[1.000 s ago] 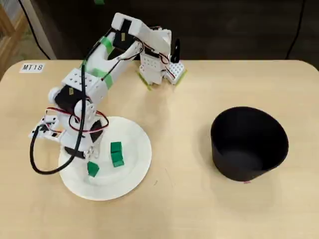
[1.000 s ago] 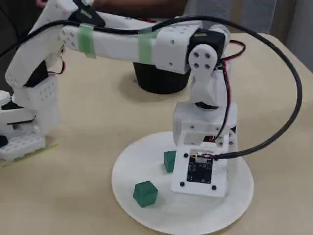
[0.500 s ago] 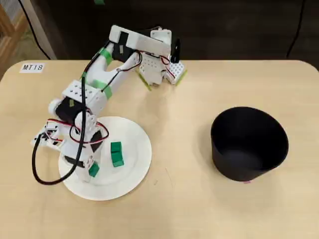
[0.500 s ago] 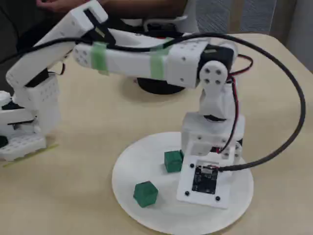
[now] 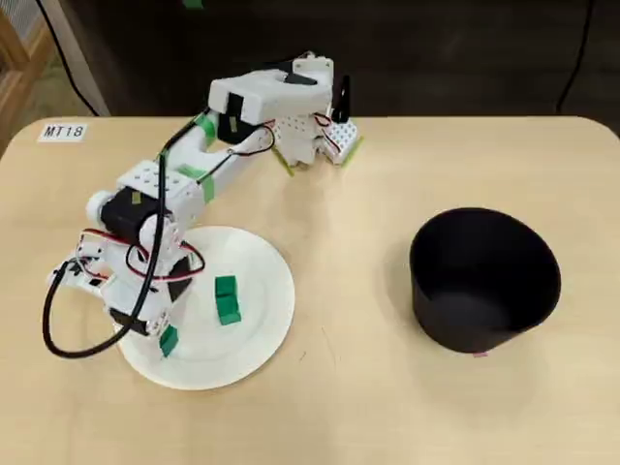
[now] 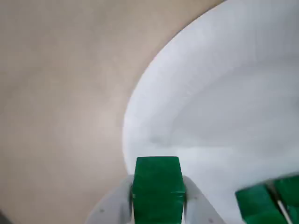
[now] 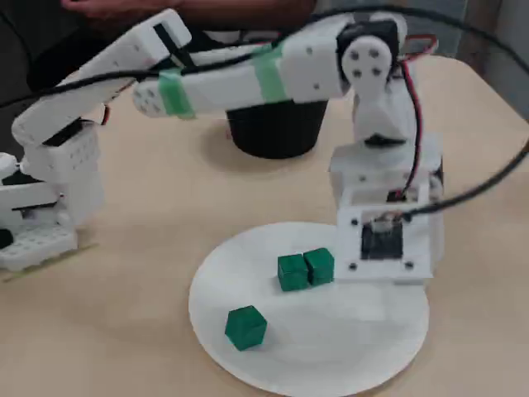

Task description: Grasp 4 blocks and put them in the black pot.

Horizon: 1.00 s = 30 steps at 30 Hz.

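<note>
My gripper (image 6: 158, 207) is shut on a green block (image 6: 157, 179), held a little above the edge of the white plate (image 6: 233, 93). In the overhead view this block (image 5: 169, 340) shows at the plate's lower left, under the wrist. Two more blocks (image 5: 228, 299) lie side by side on the plate (image 5: 262, 320), and they also appear in the fixed view (image 7: 306, 270). Another block (image 7: 245, 327) lies alone at the plate's near left; the arm hides it from overhead. The black pot (image 5: 455, 334) stands far right, apart from the arm. In the fixed view the wrist module (image 7: 384, 240) hides the fingertips.
The arm's base (image 5: 310, 136) is clamped at the table's back edge. A black cable (image 5: 53, 334) loops out left of the wrist. A paper label (image 5: 64, 131) lies at the back left. Bare tabletop (image 5: 349, 320) separates plate and pot.
The wrist has risen from the plate with a block between its fingers and shifted toward the plate's lower-left rim in the overhead view. In the fixed view the second block of the pair is now uncovered.
</note>
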Motion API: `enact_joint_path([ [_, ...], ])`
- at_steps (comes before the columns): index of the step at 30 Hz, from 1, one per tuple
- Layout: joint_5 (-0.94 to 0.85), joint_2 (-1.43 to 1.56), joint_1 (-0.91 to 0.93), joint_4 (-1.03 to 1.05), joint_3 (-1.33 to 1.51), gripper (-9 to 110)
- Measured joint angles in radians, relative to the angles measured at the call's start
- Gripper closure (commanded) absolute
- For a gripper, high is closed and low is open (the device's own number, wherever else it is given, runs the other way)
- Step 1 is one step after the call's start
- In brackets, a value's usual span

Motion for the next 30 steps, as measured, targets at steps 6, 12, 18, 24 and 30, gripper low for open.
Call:
enact_joint_path([
  [6, -0.083, 0.301, -0.282, 0.0, 0.021, 104],
  [12, -0.138, 0.649, -0.641, 0.0, 0.388, 104],
  [18, -0.061, 1.066, -0.862, -0.235, 1.023, 104],
  [24, -0.02, 1.236, -0.991, -0.477, 1.479, 104],
  [30, -0.02, 1.181, -1.032, -0.626, 1.528, 98],
])
